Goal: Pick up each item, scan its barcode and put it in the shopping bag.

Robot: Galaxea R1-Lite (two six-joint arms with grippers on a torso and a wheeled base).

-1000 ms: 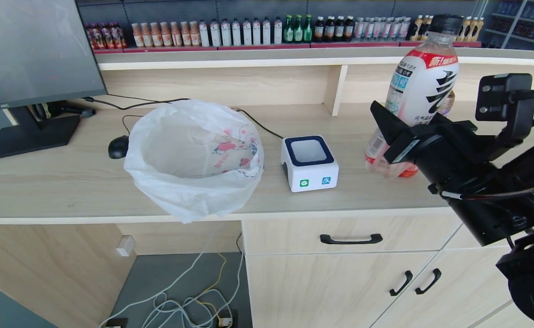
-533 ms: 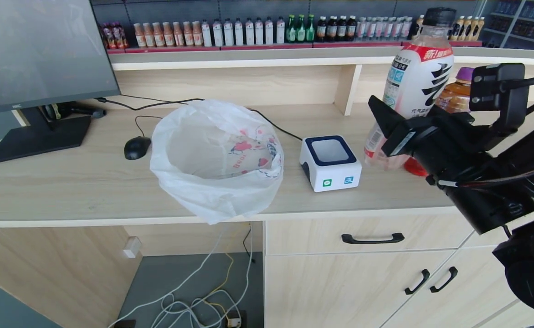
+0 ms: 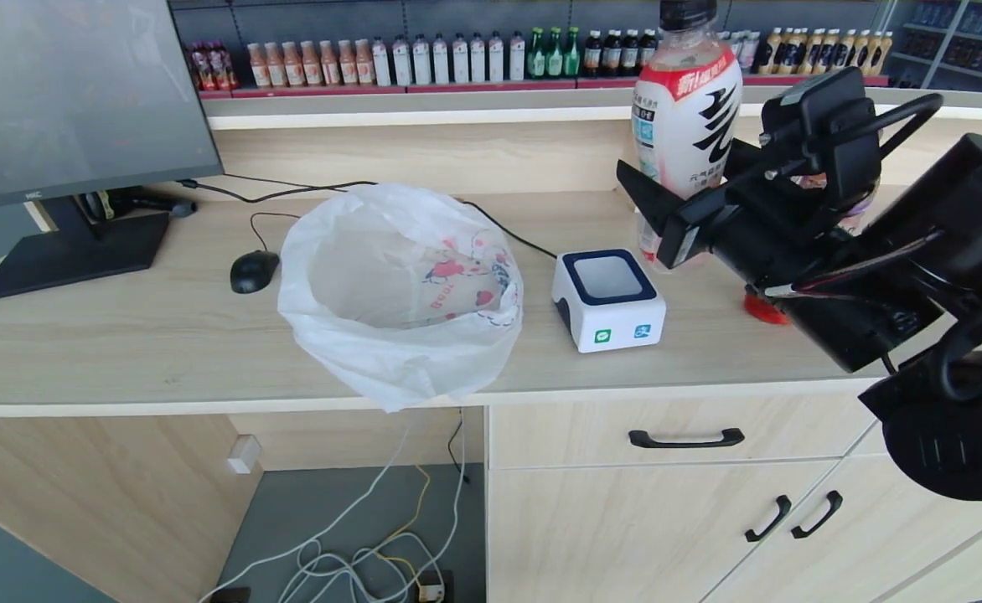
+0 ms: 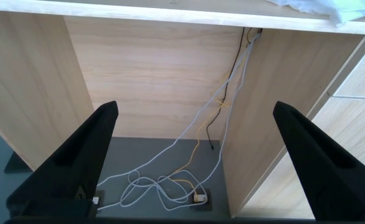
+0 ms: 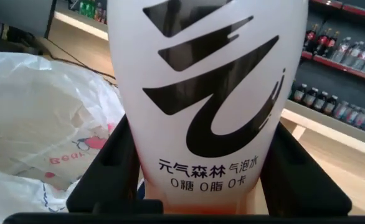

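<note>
My right fingers [image 3: 652,199] clamp the bottle [image 3: 685,109]; left fingers [image 4: 76,165] apart. Scan step in hand: the bottle probably needs turning and lowering toward the scanner [image 3: 608,297].

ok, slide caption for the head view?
Right gripper holds a drink bottle near the scanner and open shopping bag.

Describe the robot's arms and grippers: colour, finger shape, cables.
Both grippers are matte black. The left gripper has two broad, wedge-shaped fingers tapering to the tips. The right gripper sits on a bulky black arm with thin red and white cables along it.
</note>
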